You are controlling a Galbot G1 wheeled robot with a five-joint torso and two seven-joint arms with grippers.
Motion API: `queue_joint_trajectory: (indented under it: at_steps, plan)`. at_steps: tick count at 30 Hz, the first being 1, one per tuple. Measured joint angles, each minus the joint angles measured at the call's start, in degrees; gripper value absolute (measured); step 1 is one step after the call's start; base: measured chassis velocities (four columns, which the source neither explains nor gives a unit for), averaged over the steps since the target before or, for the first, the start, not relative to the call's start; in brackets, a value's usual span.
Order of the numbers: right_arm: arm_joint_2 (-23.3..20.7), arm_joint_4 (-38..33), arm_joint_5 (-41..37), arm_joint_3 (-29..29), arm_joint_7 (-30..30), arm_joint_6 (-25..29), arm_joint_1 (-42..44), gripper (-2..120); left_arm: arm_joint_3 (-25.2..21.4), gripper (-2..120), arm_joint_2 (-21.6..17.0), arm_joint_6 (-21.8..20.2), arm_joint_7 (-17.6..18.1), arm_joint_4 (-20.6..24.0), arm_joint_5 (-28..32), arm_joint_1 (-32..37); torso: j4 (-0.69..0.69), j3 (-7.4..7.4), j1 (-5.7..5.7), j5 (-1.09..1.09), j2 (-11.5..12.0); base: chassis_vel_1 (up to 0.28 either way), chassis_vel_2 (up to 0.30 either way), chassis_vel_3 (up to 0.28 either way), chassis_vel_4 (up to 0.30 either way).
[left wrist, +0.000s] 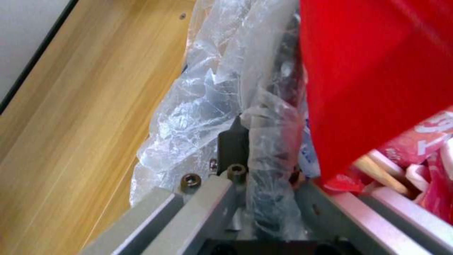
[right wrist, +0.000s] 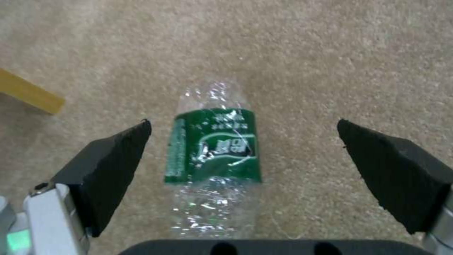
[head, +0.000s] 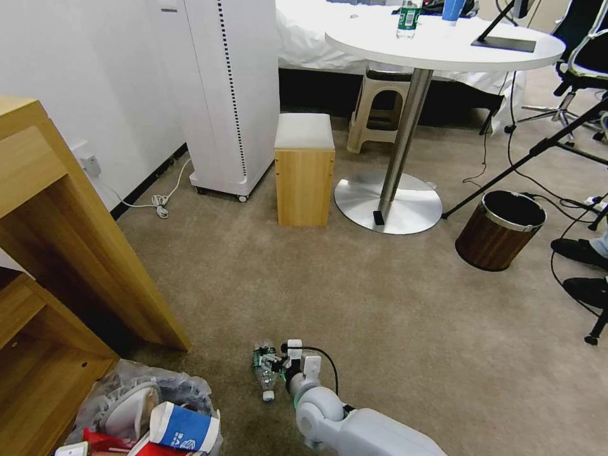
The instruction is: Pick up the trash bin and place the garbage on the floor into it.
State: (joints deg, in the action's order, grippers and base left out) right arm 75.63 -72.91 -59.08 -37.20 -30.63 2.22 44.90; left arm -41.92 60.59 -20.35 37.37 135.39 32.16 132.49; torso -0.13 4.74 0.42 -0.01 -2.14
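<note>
The trash bin (head: 120,383), lined with a crinkly clear bag, sits at the bottom left of the head view. It holds a white slipper (head: 130,405), a blue-white carton (head: 183,427) and red wrappers (left wrist: 368,71). My left gripper (left wrist: 254,141) is shut on the bin's bagged rim (left wrist: 269,117). A crushed green-label bottle (head: 263,370) lies on the beige carpet floor (head: 380,316). My right gripper (right wrist: 243,122) hangs open just above it, one finger on each side of the bottle (right wrist: 214,145), without touching it.
A wooden cabinet (head: 63,253) stands close on the left beside the bin. Farther off are a wooden stool (head: 304,171), a round table's steel base (head: 387,202), a brown wood-grain bin (head: 500,229), a white appliance (head: 221,95), tripod legs, cables and a person's shoes (head: 579,250).
</note>
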Motion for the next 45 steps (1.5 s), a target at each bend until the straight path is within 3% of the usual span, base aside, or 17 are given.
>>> queue_joint_trajectory:
  at_steps: [13,45]
  plan:
    - [0.7,3.7,0.5,-1.5,0.8,0.6,-2.2,100,0.5,0,0.2,0.2,-0.4,-0.7,-0.8,-0.2,-0.01,0.0,0.0,0.0,0.0,0.0,0.0,0.0,0.0]
    - [8.8,17.0,2.5,-7.1,6.2,4.3,-5.2,100,0.4,0,0.5,1.3,-1.1,-0.8,-1.7,-0.2,0.0,0.0,0.0,0.0,0.0,0.0,0.0,0.0,0.0]
